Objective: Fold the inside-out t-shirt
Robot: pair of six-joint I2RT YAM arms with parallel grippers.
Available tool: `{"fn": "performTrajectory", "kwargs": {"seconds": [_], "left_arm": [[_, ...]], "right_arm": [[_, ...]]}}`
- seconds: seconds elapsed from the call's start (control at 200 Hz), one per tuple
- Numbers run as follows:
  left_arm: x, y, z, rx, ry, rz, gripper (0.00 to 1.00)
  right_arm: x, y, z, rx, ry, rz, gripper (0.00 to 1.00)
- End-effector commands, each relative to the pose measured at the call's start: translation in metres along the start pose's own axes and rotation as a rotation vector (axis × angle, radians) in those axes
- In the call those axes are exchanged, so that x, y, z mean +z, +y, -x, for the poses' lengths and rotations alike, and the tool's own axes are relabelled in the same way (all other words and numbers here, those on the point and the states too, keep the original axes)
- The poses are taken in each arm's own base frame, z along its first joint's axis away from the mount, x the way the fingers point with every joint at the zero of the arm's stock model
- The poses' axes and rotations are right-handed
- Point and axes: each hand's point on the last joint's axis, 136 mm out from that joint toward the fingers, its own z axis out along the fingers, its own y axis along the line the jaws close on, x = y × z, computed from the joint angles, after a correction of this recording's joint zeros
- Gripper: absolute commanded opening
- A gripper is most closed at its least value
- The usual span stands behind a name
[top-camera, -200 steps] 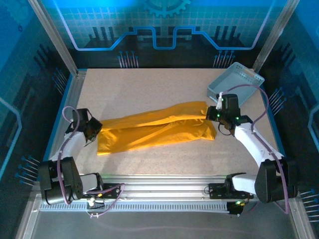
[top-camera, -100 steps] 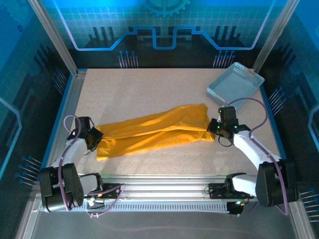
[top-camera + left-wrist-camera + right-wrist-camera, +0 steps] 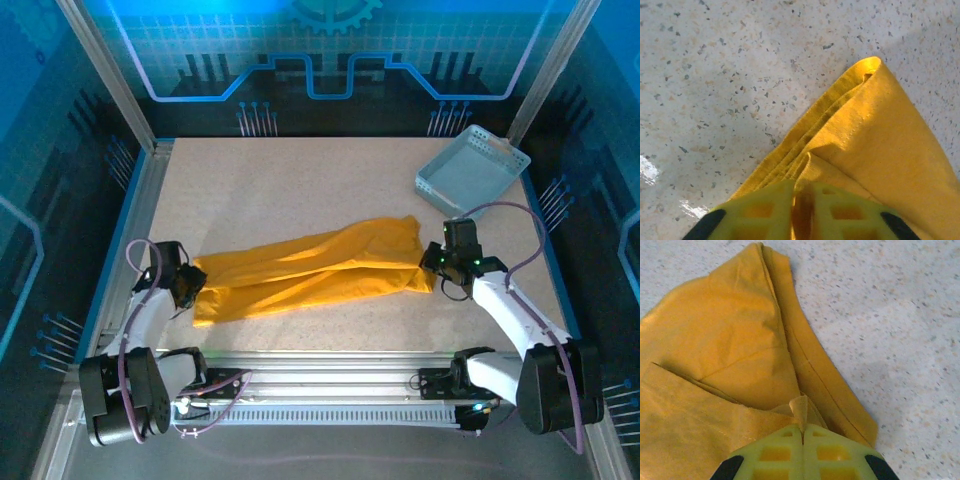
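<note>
- Top external: t-shirt [image 3: 315, 265] lies as a long band across the worktop [image 3: 300, 180] (lengthwise fold apparently laid).
- Left fingers [image 3: 765, 210] and right fingers [image 3: 775, 452] each pinch an end.
- Next, probably: release, fold crosswise.

The t-shirt [image 3: 320, 270] is soft matt yellow cloth with stitched hems; the table [image 3: 300, 190] beneath it is smooth, speckled, faintly glossy; the basket [image 3: 475, 170] is perforated plastic

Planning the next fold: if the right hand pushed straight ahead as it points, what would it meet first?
The t-shirt: the right hand is shut on its edge, cloth lying directly ahead.
</note>
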Motion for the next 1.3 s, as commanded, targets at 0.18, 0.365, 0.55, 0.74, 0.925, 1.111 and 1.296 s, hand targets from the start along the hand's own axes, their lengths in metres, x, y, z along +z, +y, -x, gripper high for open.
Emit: {"fn": "performTrajectory", "kwargs": {"seconds": [0.18,0.365,0.55,0.74,0.925,1.111,1.296], "left_arm": [[-0.022,-0.003,0.018,-0.03,-0.043,0.036,0.6],[-0.053,-0.044,0.039,0.018,-0.094,-0.079,0.62],[-0.041,-0.077,0.013,0.144,-0.004,-0.146,0.64],[-0.009,-0.073,-0.015,0.177,0.112,-0.119,0.64],[0.008,-0.051,-0.022,0.173,0.13,-0.03,0.64],[0.016,-0.033,-0.024,0.15,0.122,0.032,0.65],[0.017,-0.027,-0.024,0.114,0.104,0.034,0.64]], "right_arm": [[-0.008,-0.014,0.01,-0.01,0.052,-0.15,0.68],[-0.001,0.014,0.056,-0.174,0.061,-0.161,0.94],[0.05,0.025,0.047,-0.199,0.207,-0.165,0.99],[0.079,0.031,0.022,-0.249,0.288,-0.187,1.0],[0.095,0.02,-0.005,-0.201,0.393,-0.236,0.98],[0.091,0.022,-0.017,-0.201,0.445,-0.303,0.91],[0.096,0.035,-0.032,-0.209,0.492,-0.323,0.78]]}}
